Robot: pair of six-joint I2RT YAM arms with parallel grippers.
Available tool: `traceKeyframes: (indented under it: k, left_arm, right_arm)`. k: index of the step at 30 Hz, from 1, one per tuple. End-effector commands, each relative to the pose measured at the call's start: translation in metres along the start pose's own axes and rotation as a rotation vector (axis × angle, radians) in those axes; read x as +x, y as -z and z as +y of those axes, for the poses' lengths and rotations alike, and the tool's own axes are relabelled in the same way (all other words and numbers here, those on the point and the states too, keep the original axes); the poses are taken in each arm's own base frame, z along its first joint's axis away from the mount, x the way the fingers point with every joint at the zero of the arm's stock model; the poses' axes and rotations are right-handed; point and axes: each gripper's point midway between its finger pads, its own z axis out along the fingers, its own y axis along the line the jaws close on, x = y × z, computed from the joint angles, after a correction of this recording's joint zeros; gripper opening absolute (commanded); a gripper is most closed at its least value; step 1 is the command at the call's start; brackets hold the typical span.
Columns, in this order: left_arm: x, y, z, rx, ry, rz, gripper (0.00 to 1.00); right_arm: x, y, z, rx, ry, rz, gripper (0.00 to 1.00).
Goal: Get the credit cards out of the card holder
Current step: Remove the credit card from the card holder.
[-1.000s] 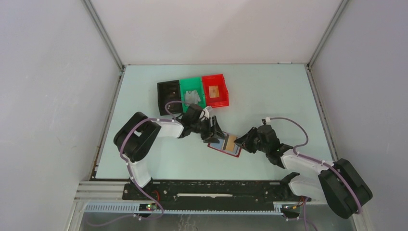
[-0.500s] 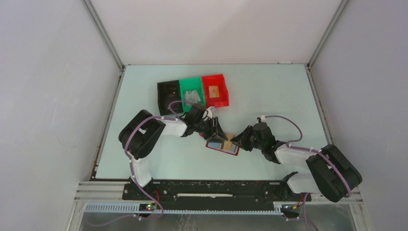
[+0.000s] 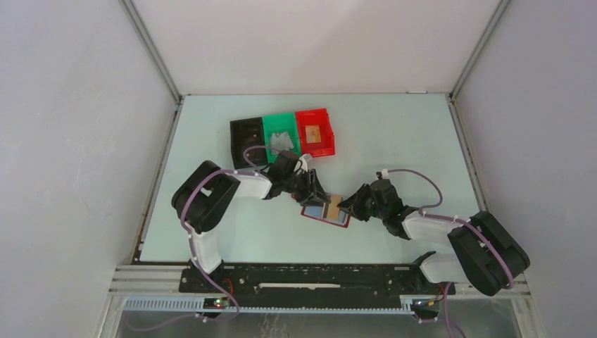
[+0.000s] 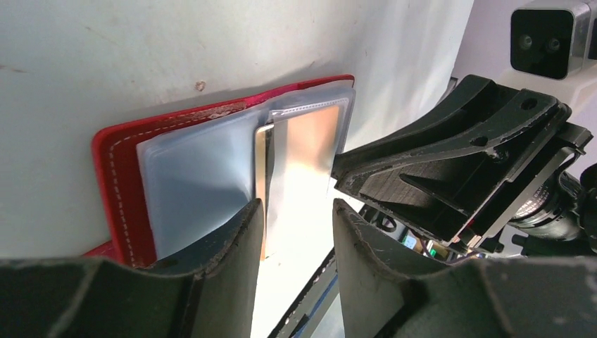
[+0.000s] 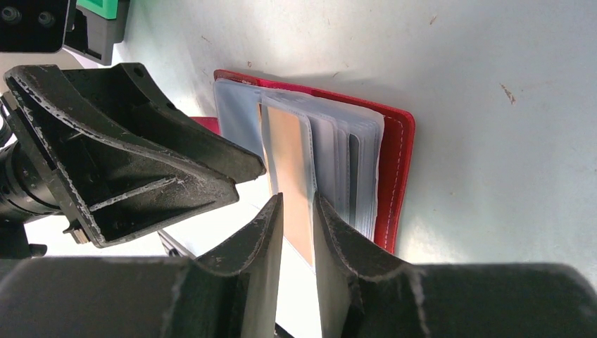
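From above, the left gripper [image 3: 317, 201] and right gripper [image 3: 345, 206] hide the card holder's [image 3: 325, 215] ends; whether either grips is unclear

Both arms [image 3: 211, 204] are black and white, with purple cables [image 3: 422, 177] and scuffed black fingers [image 4: 225, 282].

The dark-red card holder [image 4: 112, 184], white-stitched, shows a tan card [image 4: 310, 144].

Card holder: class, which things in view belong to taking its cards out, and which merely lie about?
Job: card holder, tan card, left hand, right hand.
Lying about: black bin, green bin, red bin.
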Motion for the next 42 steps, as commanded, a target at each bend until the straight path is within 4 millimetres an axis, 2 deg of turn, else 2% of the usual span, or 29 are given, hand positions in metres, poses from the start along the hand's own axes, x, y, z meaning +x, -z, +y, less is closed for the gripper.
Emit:
traceKeyframes:
  k: [1,8,12,21,27,31,42]
  left_arm:
    - [-0.007,0.01,0.001,-0.012,-0.04,-0.056,0.47]
    - [-0.01,0.003,0.007,-0.027,-0.024,-0.045,0.44]
    - [-0.005,-0.003,0.015,-0.035,-0.002,-0.012,0.39]
    - [0.001,-0.007,0.005,0.061,0.04,0.018,0.31]
    - [0.002,-0.008,0.003,0.082,0.053,0.018,0.2]
    - [0.002,-0.008,0.005,0.067,0.056,0.014,0.01]
    - [-0.007,0.007,0.016,-0.009,0.048,-0.048,0.0]
  right_arm:
    - [0.004,-0.002,-0.013,0.056,0.013,0.005,0.31]
    - [0.004,-0.001,-0.014,0.058,0.014,0.003,0.31]
    - [0.004,-0.001,-0.014,0.059,0.015,0.003,0.31]
    - [0.005,-0.002,-0.013,0.055,0.012,0.007,0.3]
    - [0.004,-0.002,-0.014,0.058,0.012,0.005,0.3]
    - [0.004,-0.002,-0.014,0.06,0.012,0.006,0.3]
    - [0.005,-0.002,-0.018,0.072,0.011,0.006,0.3]
